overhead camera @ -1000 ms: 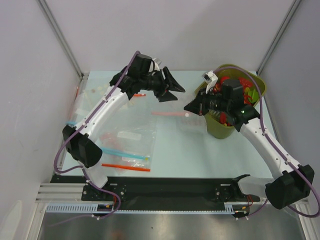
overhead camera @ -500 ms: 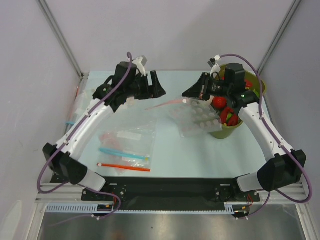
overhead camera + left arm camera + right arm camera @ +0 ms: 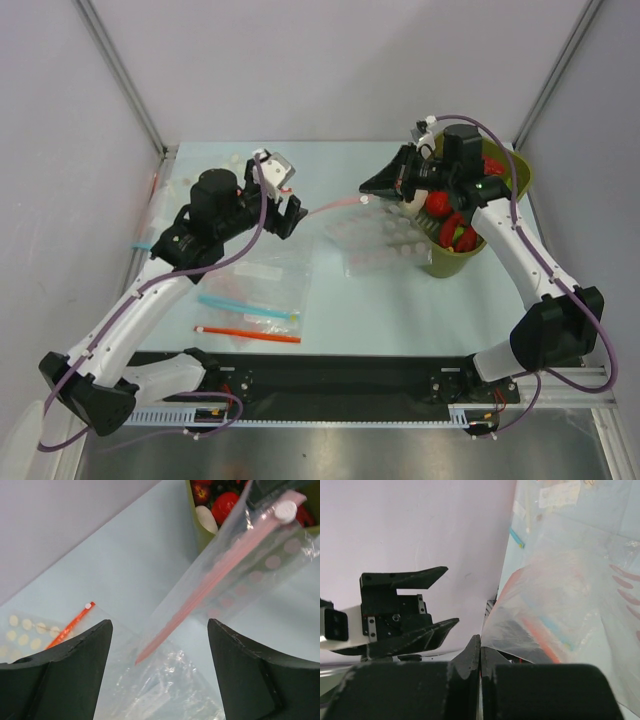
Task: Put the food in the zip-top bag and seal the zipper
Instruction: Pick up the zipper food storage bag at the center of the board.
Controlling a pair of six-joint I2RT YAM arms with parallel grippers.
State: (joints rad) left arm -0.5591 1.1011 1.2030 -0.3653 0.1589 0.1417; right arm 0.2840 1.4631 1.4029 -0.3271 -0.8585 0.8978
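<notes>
Above table (image 3: 340, 310), R pincer (image 3: 366, 190) pinches zip-top bag (image 3: 385, 243); L pincer (image 3: 290, 215) agape.

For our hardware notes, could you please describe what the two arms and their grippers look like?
Both the left arm and right arm have white links with black joint housings, and a purple cable runs along each. The left gripper and right gripper carry matte black, wedge-shaped fingers, with a white camera mount behind each.
</notes>
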